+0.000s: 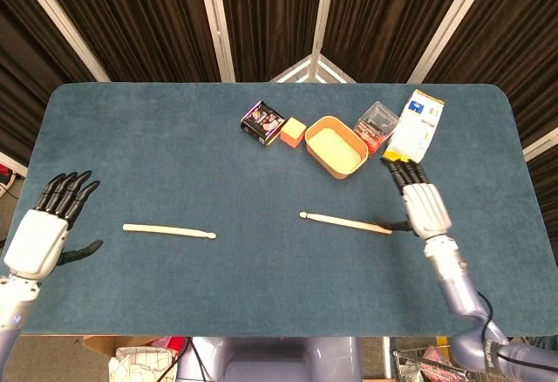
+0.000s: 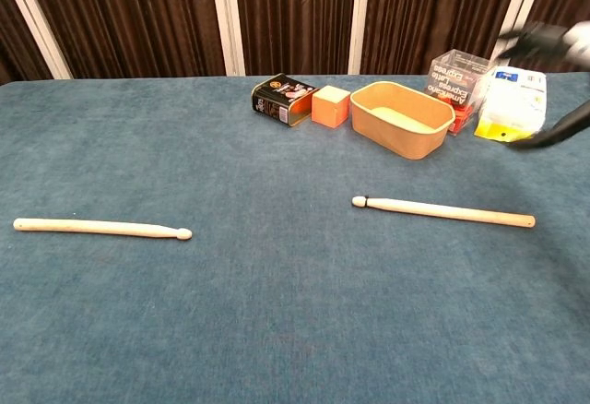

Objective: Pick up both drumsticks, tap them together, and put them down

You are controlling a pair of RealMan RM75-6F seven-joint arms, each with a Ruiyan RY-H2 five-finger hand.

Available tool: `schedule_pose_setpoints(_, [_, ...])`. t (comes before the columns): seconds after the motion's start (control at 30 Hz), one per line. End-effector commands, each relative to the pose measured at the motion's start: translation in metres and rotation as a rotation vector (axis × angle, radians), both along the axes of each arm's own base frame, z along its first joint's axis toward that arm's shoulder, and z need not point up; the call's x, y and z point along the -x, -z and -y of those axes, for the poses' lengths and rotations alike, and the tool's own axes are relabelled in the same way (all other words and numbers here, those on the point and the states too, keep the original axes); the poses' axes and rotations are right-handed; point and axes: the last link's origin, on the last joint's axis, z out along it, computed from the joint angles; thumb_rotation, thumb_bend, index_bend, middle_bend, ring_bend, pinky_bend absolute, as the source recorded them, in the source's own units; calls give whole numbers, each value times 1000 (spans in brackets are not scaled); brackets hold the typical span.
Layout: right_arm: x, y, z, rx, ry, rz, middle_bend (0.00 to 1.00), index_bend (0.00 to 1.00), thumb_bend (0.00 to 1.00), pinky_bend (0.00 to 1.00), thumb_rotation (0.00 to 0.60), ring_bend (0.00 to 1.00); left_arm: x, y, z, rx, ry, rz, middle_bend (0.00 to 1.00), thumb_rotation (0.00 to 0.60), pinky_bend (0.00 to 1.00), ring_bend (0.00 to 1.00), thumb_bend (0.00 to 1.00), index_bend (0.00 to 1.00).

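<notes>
A: Quick pass. Where are the sticks?

B: Both flat on the blue table (image 1: pixel 174 138). Left drumstick (image 1: pixel 169 231) lies roughly crosswise, tip toward centre, butt toward the left hand (image 1: pixel 42 234). Right drumstick (image 1: pixel 346 221) is the same but mirrored: tip at centre, butt toward the right hand (image 1: pixel 420 203). The two are well apart.

A: Hands?

B: Both empty, fingers spread wide. Left hand is off the butt end of its stick, clear gap between them, near the table's left edge. Right hand is just beside its stick's butt; from the head view its thumb looks close to the end, can't tell if touching. Chest view shows only dark fingertips at the top right corner, so that hand is probably raised.

A: Who's nearer?

B: Each hand is nearest its own stick. Right is closer than left. Sticks' long axes run across the table, so either hand would come in along the axis from the outer end.

A: Task stage?

B: Judging by layout, sticks down, nothing held. Either nothing has begun or the put-down is done; can't say from this.

A: Clutter?

B: Back centre-right row: dark box (image 1: pixel 262 122), orange cube (image 1: pixel 293 132), tan tub (image 1: pixel 336 146), clear case (image 1: pixel 377 123), white-yellow pouch (image 1: pixel 415 129). All well behind the sticks. Dark curtains with white posts behind the table.
</notes>
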Motion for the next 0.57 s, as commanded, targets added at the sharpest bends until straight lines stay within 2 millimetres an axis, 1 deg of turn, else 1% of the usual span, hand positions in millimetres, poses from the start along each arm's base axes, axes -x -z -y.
schedule_pose_setpoints(0.03, [14,-32,-26,84,-44,-23,159,117,112,0,600,97,11,-3,37,-76,-143,-120,0,600,0,0,150,34])
schedule_pose_setpoints(0.2, [37,-59,-67,80,-44,-119,119,117,114,0,600,88,20,-4,55,-73,-241,-113,0,600,0,0,150,34])
schedule_pose_setpoints(0.33, [53,-76,-104,70,-25,-219,91,100,114,0,600,73,18,-9,70,-69,-281,-122,0,600,0,0,150,34])
schedule_pose_setpoints(0.5, [63,-89,-146,71,-3,-287,72,67,114,0,600,57,12,-14,85,-74,-275,-113,0,600,0,0,150,34])
schedule_pose_setpoints(0.57, [62,-95,-158,75,-1,-314,69,61,113,0,600,53,10,-17,90,-92,-251,-98,0,600,0,0,150,35])
